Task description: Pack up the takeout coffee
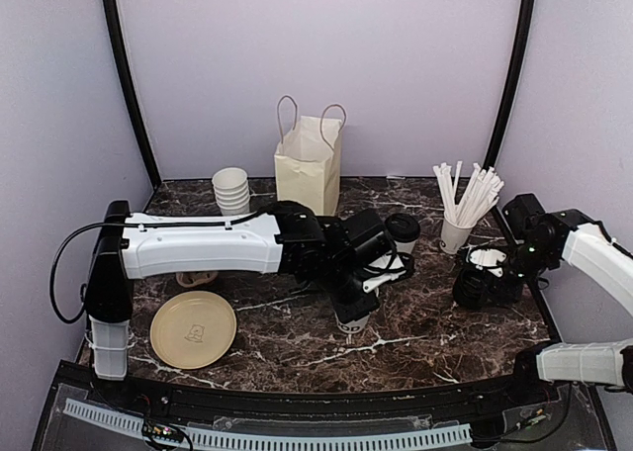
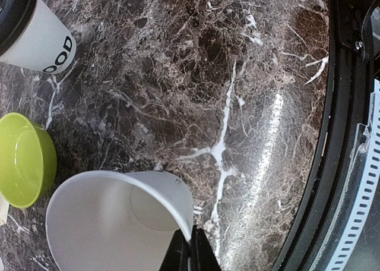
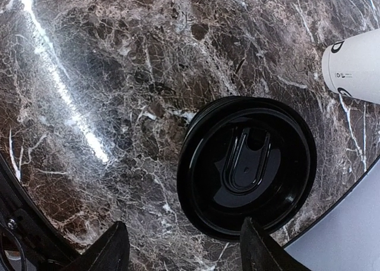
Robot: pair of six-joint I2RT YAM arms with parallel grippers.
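The takeout coffee (image 1: 403, 230), a small white cup with a black lid, stands behind my left arm; in the left wrist view the takeout coffee (image 2: 37, 36) sits at the top left with dark lettering. My left gripper (image 2: 191, 250) is shut on the rim of a lidless white cup (image 2: 113, 223), low over the marble near the table's middle (image 1: 353, 317). My right gripper (image 3: 187, 250) hangs open over a black lid (image 3: 246, 167); its right finger overlaps the lid's near edge. The paper bag (image 1: 310, 161) stands upright at the back.
A stack of lidless cups (image 1: 231, 189) stands left of the bag, and a cup of straws (image 1: 460, 224) at the back right. A tan plate (image 1: 194, 329) lies front left. A green bowl (image 2: 24, 158) sits beside the held cup. A white lettered cup (image 3: 354, 72) lies beyond the lid.
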